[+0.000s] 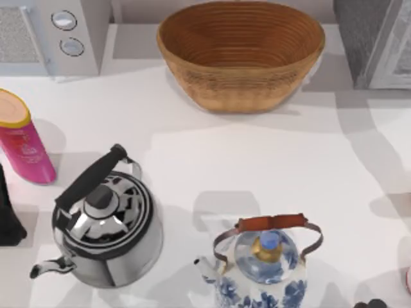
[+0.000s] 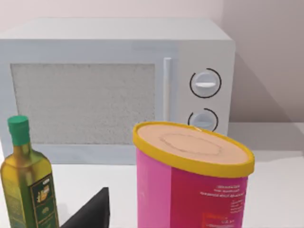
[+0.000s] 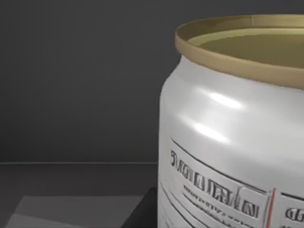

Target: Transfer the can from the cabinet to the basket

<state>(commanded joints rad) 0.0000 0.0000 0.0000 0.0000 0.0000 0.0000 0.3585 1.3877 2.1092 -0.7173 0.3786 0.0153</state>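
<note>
The can (image 3: 228, 142) stands upright very close in front of my right wrist camera. It is a whitish cylinder with a dull yellow-green rim and printed lettering, set against the dark inside of the cabinet (image 3: 71, 95). In the top view the grey cabinet (image 1: 379, 45) sits at the back right corner. The basket (image 1: 241, 54), a wide oval bowl of tan wicker, rests at the back middle of the table with nothing in it. My left arm (image 1: 8, 218) is parked at the table's left edge.
A pink tube with an orange-yellow cap (image 1: 22, 138) stands at the left, in front of a white microwave (image 1: 54, 35). A steel kettle (image 1: 103, 224) and a blue-and-white kettle (image 1: 266, 266) stand at the front. A green oil bottle (image 2: 26, 180) stands beside the tube.
</note>
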